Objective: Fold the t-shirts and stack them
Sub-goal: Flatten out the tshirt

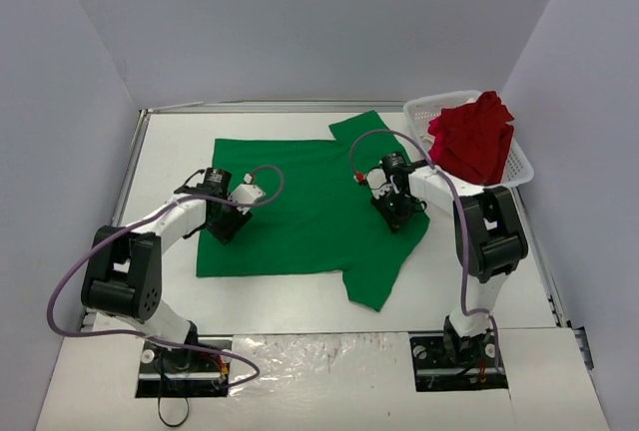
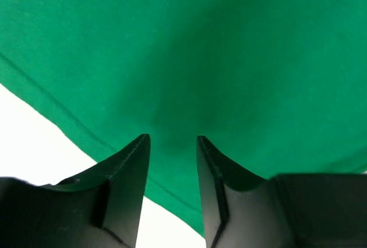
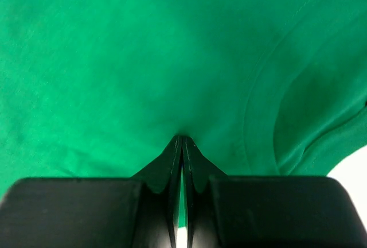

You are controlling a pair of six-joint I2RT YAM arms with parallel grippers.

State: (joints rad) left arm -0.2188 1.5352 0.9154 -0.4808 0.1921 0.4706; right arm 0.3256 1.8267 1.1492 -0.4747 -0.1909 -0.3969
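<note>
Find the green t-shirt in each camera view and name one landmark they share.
Top external: the green t-shirt lies spread mid-table, between the two arms.
Left wrist: fills most of the picture; its hem runs diagonally at lower left.
Right wrist: fills nearly everything; the collar curves at right.
Shared landmark: the white table showing past the shirt's edge.

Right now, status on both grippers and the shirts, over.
Left gripper open over green t-shirt hem. Right gripper shut, over it near the collar. Red t-shirt bunched in basket. Nothing in the way.
</note>
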